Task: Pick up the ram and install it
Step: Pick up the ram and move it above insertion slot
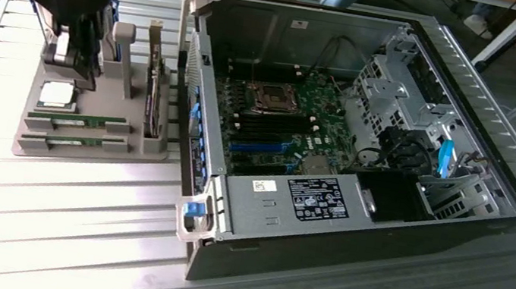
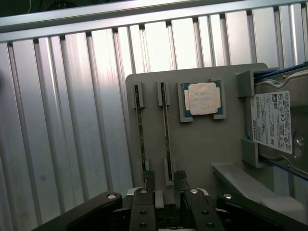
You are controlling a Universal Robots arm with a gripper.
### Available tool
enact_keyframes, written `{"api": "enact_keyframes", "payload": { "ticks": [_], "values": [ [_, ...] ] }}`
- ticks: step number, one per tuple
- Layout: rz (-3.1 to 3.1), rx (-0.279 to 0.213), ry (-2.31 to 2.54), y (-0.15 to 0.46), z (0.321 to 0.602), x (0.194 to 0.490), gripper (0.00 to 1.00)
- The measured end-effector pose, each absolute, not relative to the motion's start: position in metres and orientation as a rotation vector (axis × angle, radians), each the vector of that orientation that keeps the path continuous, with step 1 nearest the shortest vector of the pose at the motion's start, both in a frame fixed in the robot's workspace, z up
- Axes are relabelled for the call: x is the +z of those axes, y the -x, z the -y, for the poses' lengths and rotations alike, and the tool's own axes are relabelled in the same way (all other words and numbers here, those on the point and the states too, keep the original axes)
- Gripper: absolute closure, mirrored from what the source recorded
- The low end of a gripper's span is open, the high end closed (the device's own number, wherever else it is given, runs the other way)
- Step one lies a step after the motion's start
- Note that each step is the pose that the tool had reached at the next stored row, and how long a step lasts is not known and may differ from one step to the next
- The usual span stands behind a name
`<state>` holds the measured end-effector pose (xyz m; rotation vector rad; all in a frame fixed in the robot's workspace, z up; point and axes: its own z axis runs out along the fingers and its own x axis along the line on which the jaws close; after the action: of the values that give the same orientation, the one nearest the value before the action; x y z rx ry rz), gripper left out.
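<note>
Closest to the wrist camera sit the two fingers [image 2: 150,180] of the gripper [image 2: 163,179], spread apart with nothing between them. They hang above the near end of a grey tray [image 2: 202,159] and touch none of its parts. The ram [image 2: 166,130] rests on its edge in a slot of that tray, just beside the processor [image 2: 202,98], and the gap between the fingers appears lined up with it. Its twin [image 2: 140,130] lies in the next slot, parallel and close. By my reading the task has barely begun: neither stick is lifted yet, and I see no green stick on the motherboard [image 1: 276,128] inside the open computer case [image 1: 448,104], so both the pick and the fitting are left. Room around the ram is tight, with the twin on one side and the processor's holder on the other, plus small raised blocks at the slot ends. A hard drive [image 2: 276,125] stands at the tray's far side. In the exterior view an upright expansion card [image 1: 154,98] and the case's tall side wall [image 1: 191,81] stand between tray and motherboard, so any path across must clear them. The slatted table [image 1: 42,220] beyond the tray is bare.
</note>
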<state>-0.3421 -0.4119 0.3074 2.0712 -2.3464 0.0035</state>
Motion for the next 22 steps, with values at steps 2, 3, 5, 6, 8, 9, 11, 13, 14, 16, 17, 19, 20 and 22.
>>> {"api": "enact_keyframes", "payload": {
  "ticks": [2,3,5,6,8,9,11,13,14,16,17,19,20,22],
  "values": [
    [2.346,0.003,-2.071,0.342,0.412,0.306,0.71],
    [2.346,0.003,-2.071,0.342,0.412,0.306,0.71],
    [2.346,0.003,-2.071,0.342,0.412,0.304,0.71],
    [2.346,0.003,-2.071,0.342,0.412,0.304,0.71],
    [2.346,0.003,-2.071,0.342,0.412,0.302,0.71],
    [2.346,0.003,-2.071,0.342,0.412,0.301,0.71],
    [2.346,0.003,-2.071,0.342,0.412,0.300,0.71],
    [2.346,0.003,-2.071,0.342,0.412,0.299,0.71],
    [2.346,0.003,-2.071,0.342,0.412,0.299,0.71],
    [2.346,0.003,-2.071,0.342,0.412,0.297,0.71],
    [2.346,0.003,-2.071,0.342,0.412,0.297,0.71],
    [2.346,0.003,-2.071,0.342,0.412,0.295,0.71],
    [2.346,0.003,-2.071,0.342,0.412,0.295,0.71],
    [2.346,0.003,-2.071,0.342,0.412,0.294,0.71]
  ]
}}
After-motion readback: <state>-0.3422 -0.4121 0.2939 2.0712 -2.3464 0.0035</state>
